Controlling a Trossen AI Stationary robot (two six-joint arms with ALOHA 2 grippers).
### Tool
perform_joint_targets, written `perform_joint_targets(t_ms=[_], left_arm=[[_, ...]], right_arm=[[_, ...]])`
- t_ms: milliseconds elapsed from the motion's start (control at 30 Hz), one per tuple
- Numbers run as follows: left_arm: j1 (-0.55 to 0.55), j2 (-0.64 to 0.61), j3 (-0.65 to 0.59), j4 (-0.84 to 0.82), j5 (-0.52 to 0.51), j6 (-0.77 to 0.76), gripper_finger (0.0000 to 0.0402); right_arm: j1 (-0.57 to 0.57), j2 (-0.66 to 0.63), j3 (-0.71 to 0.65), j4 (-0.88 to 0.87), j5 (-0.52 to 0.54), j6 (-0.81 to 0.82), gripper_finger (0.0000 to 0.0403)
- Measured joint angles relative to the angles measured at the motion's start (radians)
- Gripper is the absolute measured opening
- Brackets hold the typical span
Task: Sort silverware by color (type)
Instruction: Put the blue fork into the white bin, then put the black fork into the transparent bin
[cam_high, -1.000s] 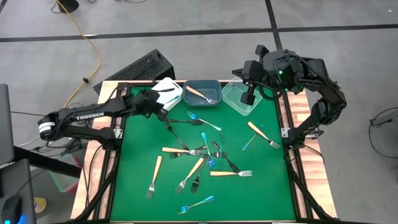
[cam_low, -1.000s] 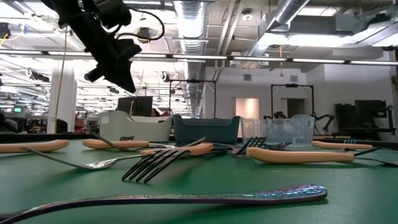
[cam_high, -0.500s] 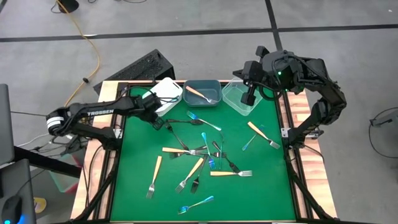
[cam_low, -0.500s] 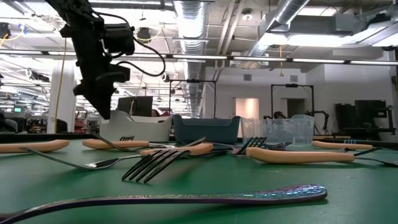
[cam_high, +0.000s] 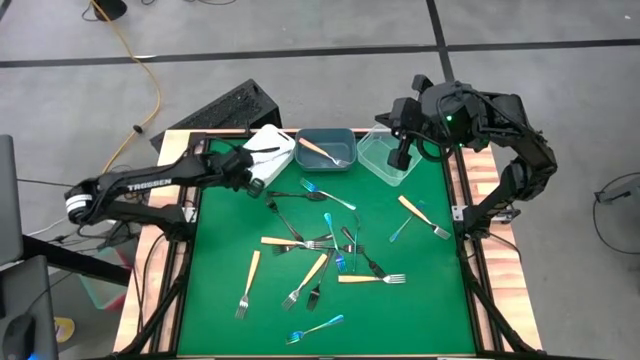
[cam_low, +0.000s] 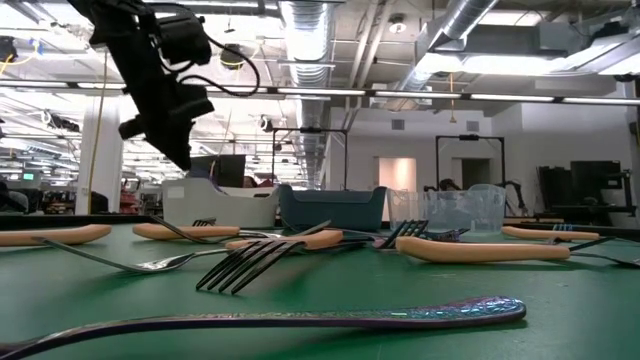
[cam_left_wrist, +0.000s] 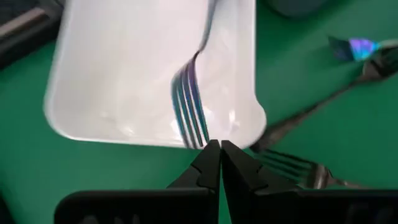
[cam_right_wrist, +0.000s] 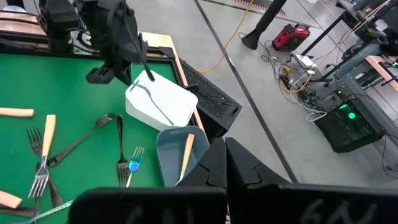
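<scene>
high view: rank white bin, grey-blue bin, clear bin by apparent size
1. Grey-blue bin, largest visible area.
2. Clear bin and white bin: about alike; each is partly covered by a gripper, so no ranking between them.

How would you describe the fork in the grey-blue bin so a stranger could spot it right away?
Look along the far edge of the green table for three small bins in a row. The middle, grey-blue bin holds one fork lying slantwise. It has a yellow-orange handle and is the only utensil in that bin.
</scene>
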Motion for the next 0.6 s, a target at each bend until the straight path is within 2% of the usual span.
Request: perform_joint_targets(t_ms=[167, 267, 433, 600], left_arm=[[0.030, -0.041, 0.000, 0.014, -0.093, -0.006, 0.0000], [0.063, -0.045, 0.000, 0.026, -0.095, 0.006, 0.0000], [0.100, -0.044, 0.000, 0.029, -0.027, 0.015, 0.0000], [0.113, -0.064, 0.020, 0.054, 0.126, 0.010, 0.0000]], right_arm=[[0.000, 0.000, 0.000, -0.018, 0.000, 0.025, 0.0008], [0.000, 0.000, 0.000, -0.018, 0.000, 0.026, 0.0008], [0.000, 0.000, 0.000, -0.018, 0.000, 0.028, 0.0008], [0.000, 0.000, 0.000, -0.018, 0.000, 0.028, 0.0008]])
